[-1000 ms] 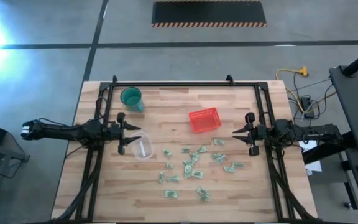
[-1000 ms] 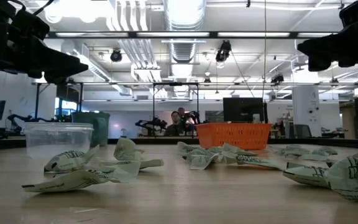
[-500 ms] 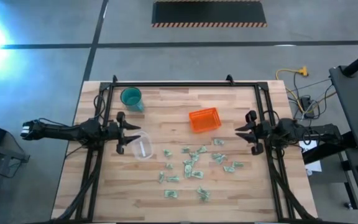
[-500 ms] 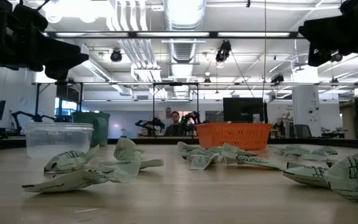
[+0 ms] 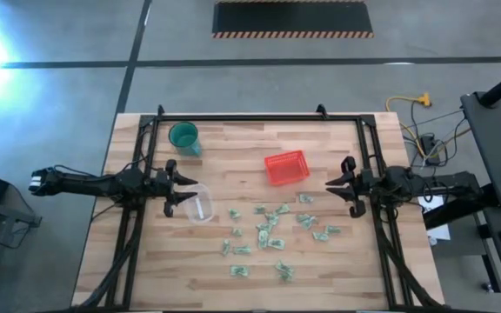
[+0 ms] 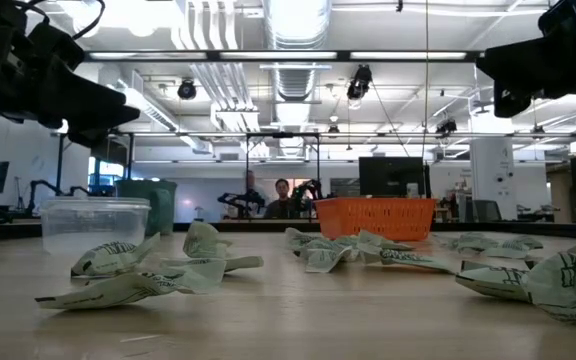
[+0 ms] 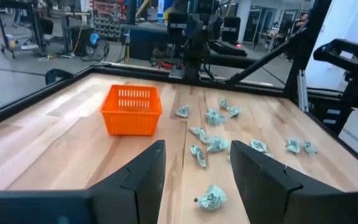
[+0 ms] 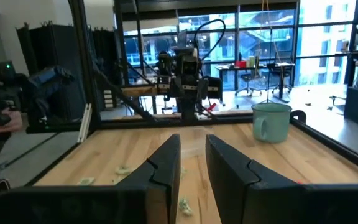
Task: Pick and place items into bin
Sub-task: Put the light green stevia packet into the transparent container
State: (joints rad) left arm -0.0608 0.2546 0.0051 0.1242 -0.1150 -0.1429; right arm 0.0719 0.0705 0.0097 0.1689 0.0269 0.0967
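Several small pale green and white crumpled pieces (image 5: 268,230) lie scattered on the wooden table's near middle, and show in the left wrist view (image 7: 213,143) and the low view (image 6: 148,275). The red basket (image 5: 286,167) stands on its base beyond them, right of centre (image 7: 132,111). My left gripper (image 5: 188,190) hovers open at the table's left side, above a clear tub, fingers pointing toward the middle (image 7: 194,174). My right gripper (image 5: 329,189) hovers nearly shut at the right side, level with the basket's near edge (image 8: 192,168). Neither gripper touches anything.
A teal cup (image 5: 183,136) stands at the far left (image 8: 271,122). A clear plastic tub (image 5: 198,205) (image 6: 93,222) sits on the table under my left gripper. A black frame (image 5: 259,119) runs round the far edge and both sides. People show in the room behind.
My left gripper has tipped its fingers slightly downward while staying over the clear tub. The pieces and the basket have kept their places.
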